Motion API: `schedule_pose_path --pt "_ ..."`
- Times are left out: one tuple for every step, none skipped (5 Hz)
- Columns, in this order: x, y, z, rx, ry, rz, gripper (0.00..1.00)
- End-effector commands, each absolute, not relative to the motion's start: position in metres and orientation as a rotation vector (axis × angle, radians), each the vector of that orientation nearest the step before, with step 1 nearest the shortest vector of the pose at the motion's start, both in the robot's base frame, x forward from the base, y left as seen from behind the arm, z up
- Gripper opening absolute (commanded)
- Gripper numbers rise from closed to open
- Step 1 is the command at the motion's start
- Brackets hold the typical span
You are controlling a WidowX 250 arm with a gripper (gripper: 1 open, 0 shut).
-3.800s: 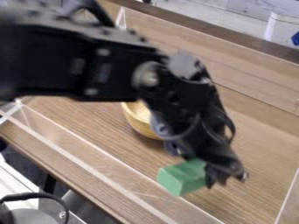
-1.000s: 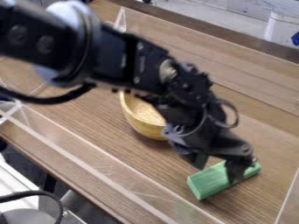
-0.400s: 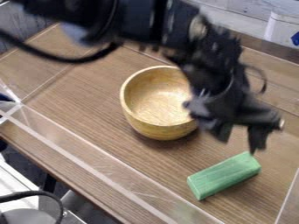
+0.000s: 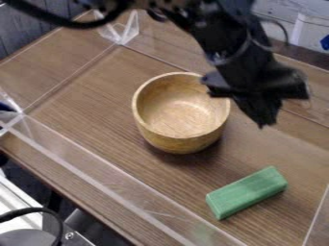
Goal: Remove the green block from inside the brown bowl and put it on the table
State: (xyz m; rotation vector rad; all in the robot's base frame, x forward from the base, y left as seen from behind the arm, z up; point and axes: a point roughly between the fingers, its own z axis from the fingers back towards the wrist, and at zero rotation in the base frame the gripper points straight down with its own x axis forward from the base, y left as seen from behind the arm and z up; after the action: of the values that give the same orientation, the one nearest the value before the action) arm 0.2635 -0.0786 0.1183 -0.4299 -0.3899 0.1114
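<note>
Surface: I am looking at the table (image 4: 90, 86), brown wood grain with plank seams, fenced by low clear acrylic walls (image 4: 90, 183); the background beyond is a pale blur I cannot read.

Green block: the green block (image 4: 245, 192) lies flat on the bare wood near the front right, well apart from the bowl and touched by nothing.

Brown bowl: the brown bowl (image 4: 182, 112) sits upright mid-table, light tan with thick walls, and its inside looks empty to me.

Tool: the gripper (image 4: 265, 108) hangs above the table just right of the bowl, fingers drawn together and holding nothing; it is blurred, so I cannot make out the finger shape.

Task state: I judge the job done, with the block out of the bowl and resting on the wood.

Handling: I would expect the block to be light and stiff, a matte bar with little risk of slipping or breaking.

Where to grip: if I had to pick it up again, I would close across its short width near the middle, where the long flat sides give the fingers parallel faces.

Writing: I see no brand, label or lettering on the block, the bowl or the table.
</note>
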Motion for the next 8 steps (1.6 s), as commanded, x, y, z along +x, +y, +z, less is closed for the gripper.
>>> schedule_pose_path --pt "0.273 -0.074 0.124 -0.468 -0.413 0.094 0.0" --pt "0.27 -0.078 0.12 -0.449 -0.345 0.088 0.0" --pt "0.27 -0.082 0.118 -0.432 -0.288 0.084 0.0" --pt "0.272 -0.081 0.116 -0.435 -0.279 0.063 0.0" --pt "0.274 -0.081 0.115 -0.441 -0.274 0.047 0.0" --pt "0.273 -0.085 0.114 -0.461 -0.249 0.034 0.0" --pt "0.271 -0.091 0.112 -0.483 -0.224 0.02 0.0" --pt "0.277 -0.103 0.104 -0.476 -0.205 -0.002 0.0"
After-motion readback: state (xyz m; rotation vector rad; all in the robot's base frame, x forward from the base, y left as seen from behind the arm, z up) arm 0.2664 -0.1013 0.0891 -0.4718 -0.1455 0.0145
